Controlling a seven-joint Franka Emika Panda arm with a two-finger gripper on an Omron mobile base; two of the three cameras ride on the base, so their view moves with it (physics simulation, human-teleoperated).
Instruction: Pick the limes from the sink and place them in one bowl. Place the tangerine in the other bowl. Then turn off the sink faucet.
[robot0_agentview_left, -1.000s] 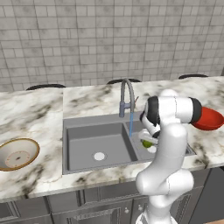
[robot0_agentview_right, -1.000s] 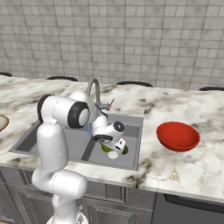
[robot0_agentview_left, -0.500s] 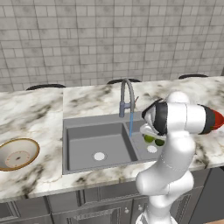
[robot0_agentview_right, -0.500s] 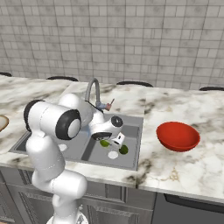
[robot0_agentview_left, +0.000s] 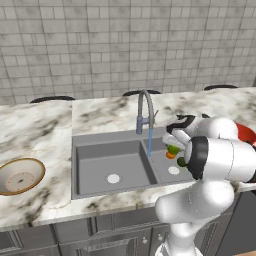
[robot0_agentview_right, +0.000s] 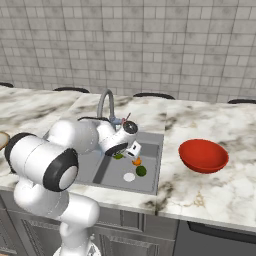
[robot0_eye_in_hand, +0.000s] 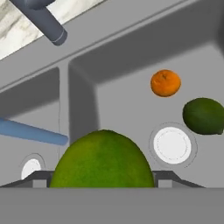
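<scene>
I am clamping my fingers on the lighter lime (robot0_eye_in_hand: 103, 159) above the sink (robot0_eye_in_hand: 131, 105), leaving the tangerine (robot0_eye_in_hand: 165, 83) and darker lime (robot0_eye_in_hand: 204, 115) at two o'clock, so it can go to the red bowl (robot0_agentview_right: 203, 155).

No legible text, labels, brand marks, numbers or signs anywhere in the rendered kitchen views.
</scene>
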